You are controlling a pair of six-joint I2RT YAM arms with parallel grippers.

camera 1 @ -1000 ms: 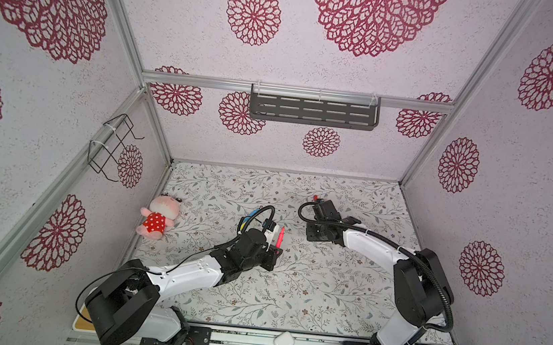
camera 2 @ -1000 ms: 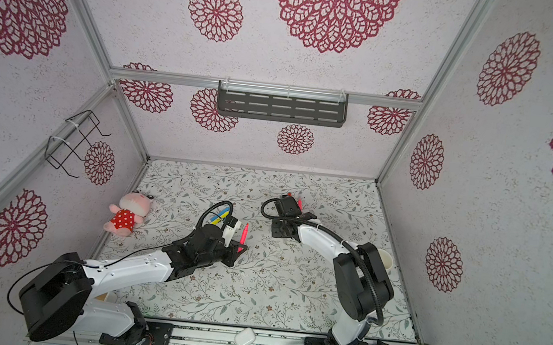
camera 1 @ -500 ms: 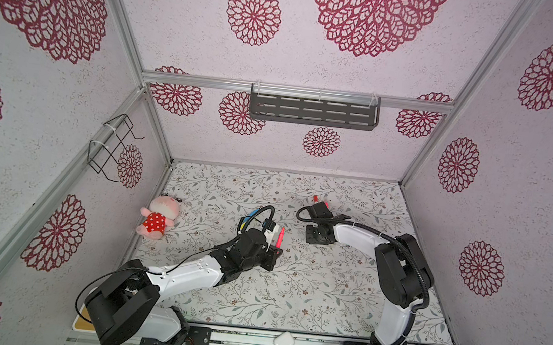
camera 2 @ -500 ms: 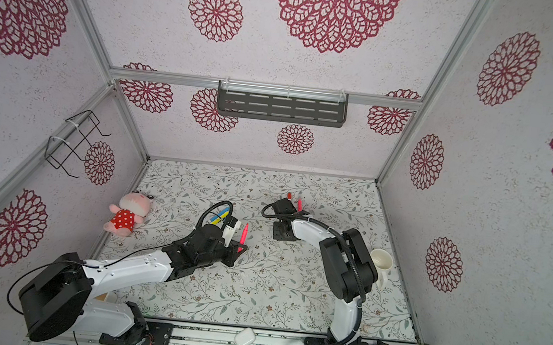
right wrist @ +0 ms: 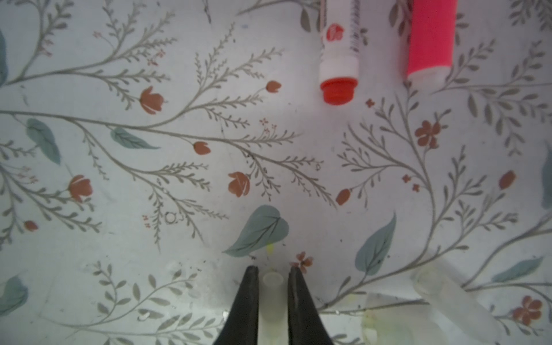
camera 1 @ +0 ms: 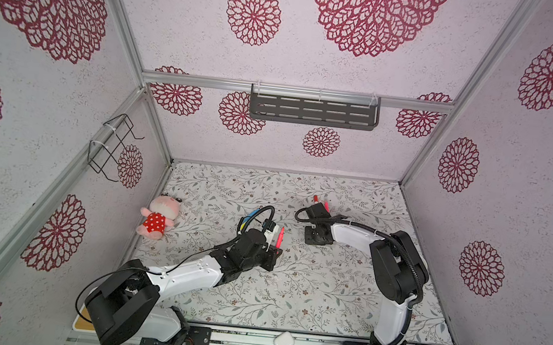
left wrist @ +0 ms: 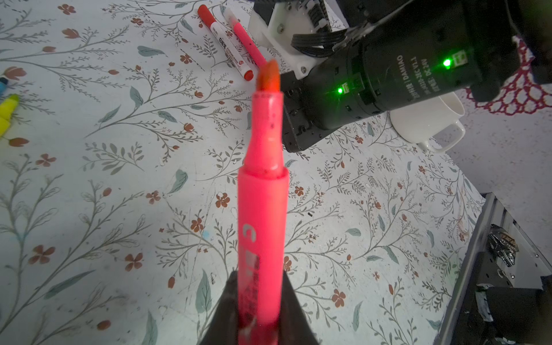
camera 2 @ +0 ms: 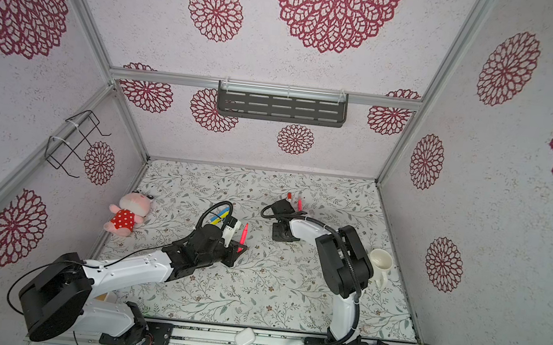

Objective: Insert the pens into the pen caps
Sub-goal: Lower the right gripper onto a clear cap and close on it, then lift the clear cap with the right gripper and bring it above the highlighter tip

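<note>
In both top views the pink pen (camera 1: 280, 236) is held by the left gripper (camera 1: 274, 249) near the middle of the desk (camera 1: 289, 304); the right gripper (camera 1: 318, 237) is seen low nearer the back edge, beside two loose pens (camera 2: 289, 195). In the left wrist view the jaws are clamped on the pen's barrel. In the right wrist view a clear pen cap (right wrist: 272, 294) is pinched between the fingers (right wrist: 250, 298)

Glossy pink plastic pen (left wrist: 262, 209), cloudy see-through plastic cap (right wrist: 272, 295) — matt printed tabletop (right wrist: 179, 254), plush cloth toy (camera 1: 158, 217)
</note>
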